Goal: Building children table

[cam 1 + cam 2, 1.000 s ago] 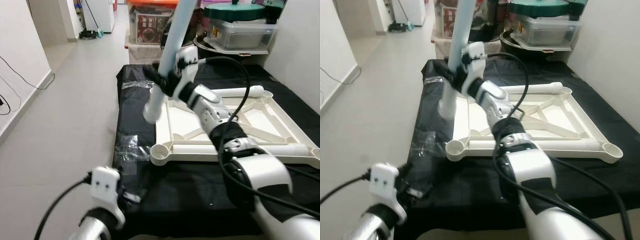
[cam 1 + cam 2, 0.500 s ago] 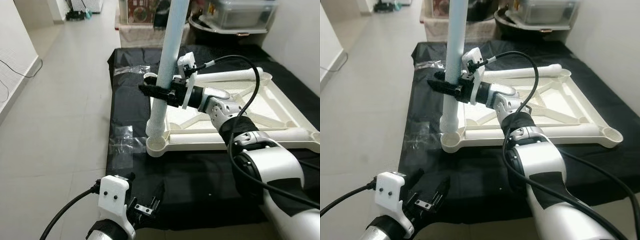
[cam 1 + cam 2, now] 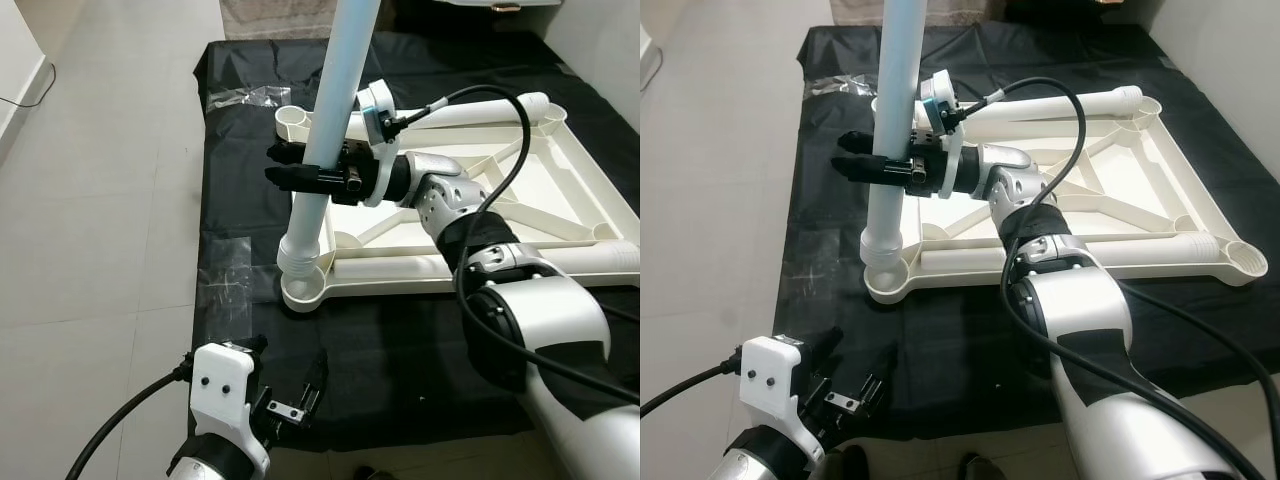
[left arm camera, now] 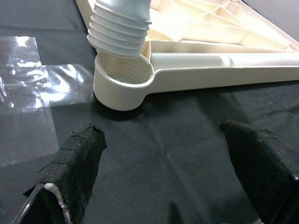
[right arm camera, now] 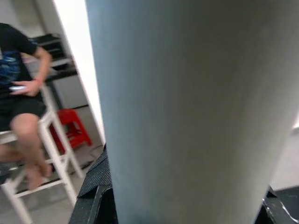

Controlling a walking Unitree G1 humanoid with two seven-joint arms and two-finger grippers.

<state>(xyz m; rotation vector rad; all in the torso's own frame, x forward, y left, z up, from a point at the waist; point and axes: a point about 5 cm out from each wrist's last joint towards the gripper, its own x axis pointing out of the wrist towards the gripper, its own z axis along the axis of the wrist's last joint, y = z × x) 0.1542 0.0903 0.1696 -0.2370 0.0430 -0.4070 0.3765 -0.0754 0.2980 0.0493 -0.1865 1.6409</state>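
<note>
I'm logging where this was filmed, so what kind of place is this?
Probably a room in a home: pale tiled floor, a black cloth spread over a table as a work mat for the upturned table frame, and a person seated on a white stool.

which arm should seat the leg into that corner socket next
Right, probably. The right gripper is shut on the table leg, whose threaded end hangs just above the corner socket. The left gripper is open, empty, near the black cloth.

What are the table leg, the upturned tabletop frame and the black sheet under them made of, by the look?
Table leg: likely moulded plastic, pale blue-white, smooth satin, with threads cast into its end; the right claw is shut on it.
Tabletop frame: cream plastic by the look, with moulded ribs and threaded corner sockets.
Black sheet: seemingly woven fabric, matte, weave visible in the left wrist view.
</note>
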